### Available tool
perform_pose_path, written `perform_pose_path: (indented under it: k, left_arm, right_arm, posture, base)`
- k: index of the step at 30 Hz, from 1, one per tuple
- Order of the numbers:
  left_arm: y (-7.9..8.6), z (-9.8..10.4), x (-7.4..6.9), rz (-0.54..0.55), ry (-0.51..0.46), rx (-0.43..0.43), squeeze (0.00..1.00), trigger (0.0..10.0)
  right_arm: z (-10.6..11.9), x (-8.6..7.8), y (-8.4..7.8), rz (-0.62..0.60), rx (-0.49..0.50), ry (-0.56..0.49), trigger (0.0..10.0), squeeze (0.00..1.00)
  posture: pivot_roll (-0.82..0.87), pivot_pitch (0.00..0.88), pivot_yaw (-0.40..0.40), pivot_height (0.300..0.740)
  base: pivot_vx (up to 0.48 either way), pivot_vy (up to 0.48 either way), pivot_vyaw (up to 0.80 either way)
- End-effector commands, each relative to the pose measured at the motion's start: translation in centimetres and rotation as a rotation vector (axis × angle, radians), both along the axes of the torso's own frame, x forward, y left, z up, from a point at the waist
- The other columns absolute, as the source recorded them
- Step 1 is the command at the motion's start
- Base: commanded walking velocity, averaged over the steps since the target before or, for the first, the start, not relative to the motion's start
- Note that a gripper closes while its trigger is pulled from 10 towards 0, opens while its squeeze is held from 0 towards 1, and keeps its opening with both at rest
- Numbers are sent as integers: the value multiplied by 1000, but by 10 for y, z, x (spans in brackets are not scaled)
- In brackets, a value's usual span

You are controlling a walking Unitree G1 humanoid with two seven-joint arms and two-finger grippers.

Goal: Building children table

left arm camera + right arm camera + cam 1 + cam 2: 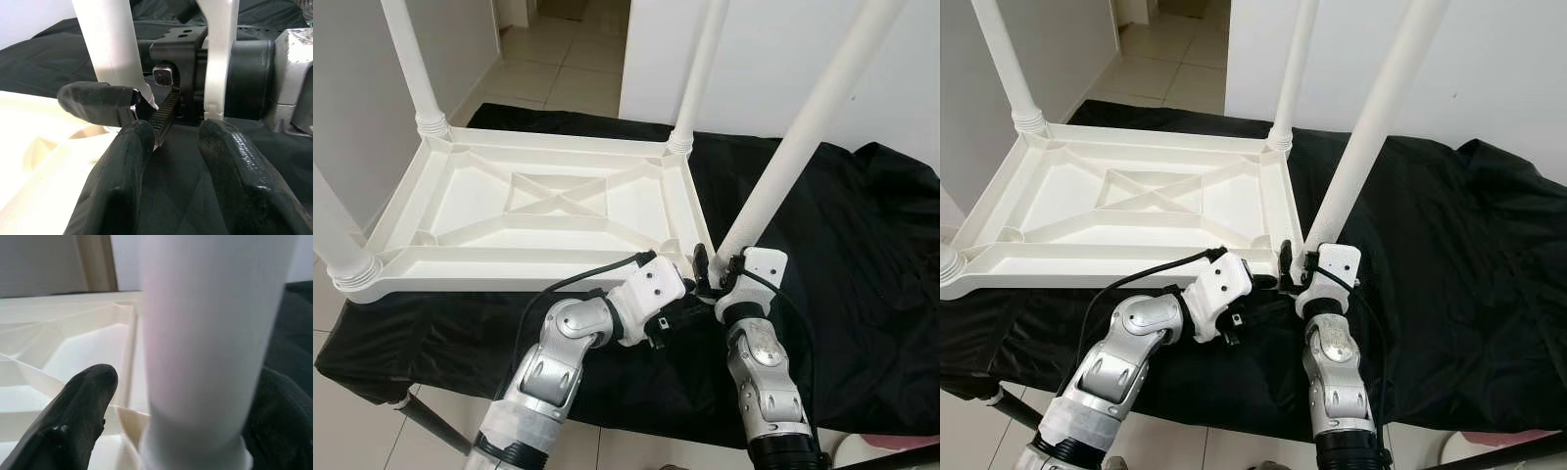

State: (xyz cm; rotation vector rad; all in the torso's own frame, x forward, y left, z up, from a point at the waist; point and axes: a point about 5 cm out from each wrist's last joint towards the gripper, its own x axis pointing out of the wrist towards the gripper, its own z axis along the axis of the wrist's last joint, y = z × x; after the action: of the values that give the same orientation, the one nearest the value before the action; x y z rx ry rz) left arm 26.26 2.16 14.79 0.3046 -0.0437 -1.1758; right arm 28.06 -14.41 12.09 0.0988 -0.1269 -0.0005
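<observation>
A thick white table leg (pixel 210 333) rises close before the camera, blurred, standing between the right gripper's (pixel 161 431) two black fingers (pixel 73 421), which sit on either side of it at its base. Behind the leg lies the white tabletop's ribbed underside (pixel 63 347), with black cloth (pixel 298 323) beyond its edge.
</observation>
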Motion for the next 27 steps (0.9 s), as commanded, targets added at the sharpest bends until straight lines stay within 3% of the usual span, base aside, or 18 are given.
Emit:
perform_pose_path:
  k: [1, 4, 14, 27]
  left_arm:
    - [3, 2, 5, 131, -34, -26, 0, 10000]
    - [11, 0, 3, 96, -37, -22, 0, 10000]
    - [22, 5, 2, 43, 14, -47, 0, 10000]
    - [21, 9, 0, -1, 22, -41, 0, 10000]
  right_arm:
    - [-4, -2, -2, 8, 8, 5, 10000, 0]
    - [-7, -3, -19, 100, -23, -17, 10000, 0]
    - [-3, 9, -35, 270, -77, -37, 10000, 0]
    - [-1, 36, -37, 463, -157, 3, 10000, 0]
  posture:
    - [-38, 0, -83, 740]
    - [-42, 0, -78, 740]
    - [-41, 0, -68, 740]
    - [-34, 0, -60, 740]
  base:
    - [0, 0, 0]
    - [0, 0, 0]
    - [0, 0, 0]
    - [0, 0, 0]
